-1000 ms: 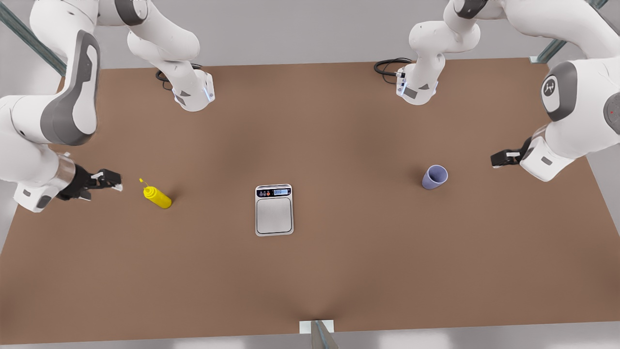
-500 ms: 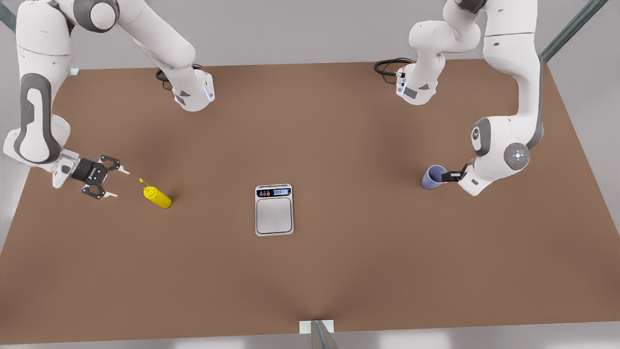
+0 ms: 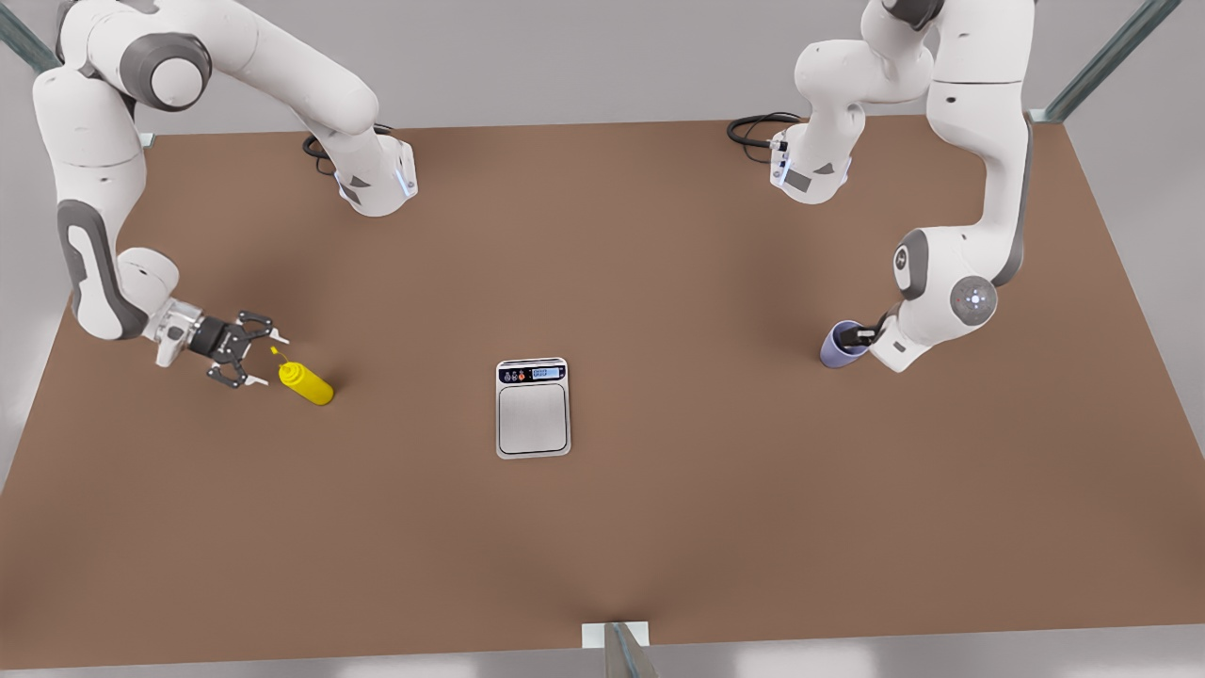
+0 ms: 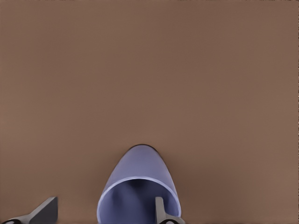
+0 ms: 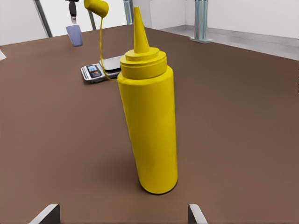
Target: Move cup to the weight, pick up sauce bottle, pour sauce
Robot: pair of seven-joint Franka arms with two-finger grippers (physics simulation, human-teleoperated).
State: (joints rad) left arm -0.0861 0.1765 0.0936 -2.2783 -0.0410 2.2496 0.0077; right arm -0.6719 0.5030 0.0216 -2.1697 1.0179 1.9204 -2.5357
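My left gripper point(image 3: 859, 335) has its spread fingers straddling the wall of the small lavender-blue tapered cup point(image 3: 841, 345), one inside, at the front view's right. My right gripper point(image 3: 252, 351), open and empty, faces the upright yellow squeeze sauce bottle point(image 5: 148, 126). The flat silver scale point(image 3: 533, 408) sits bare between them (nothing moved or poured, I judge).

A broad brown matte surface point(image 3: 659, 527) fills the room's middle, evenly lit with soft shadows. Pale grey floor point(image 3: 584, 56) lies beyond its far edge. Grey metal struts point(image 3: 1111, 47) slant near the surface's far corners, and black cables point(image 3: 753, 127) coil on its far edge.
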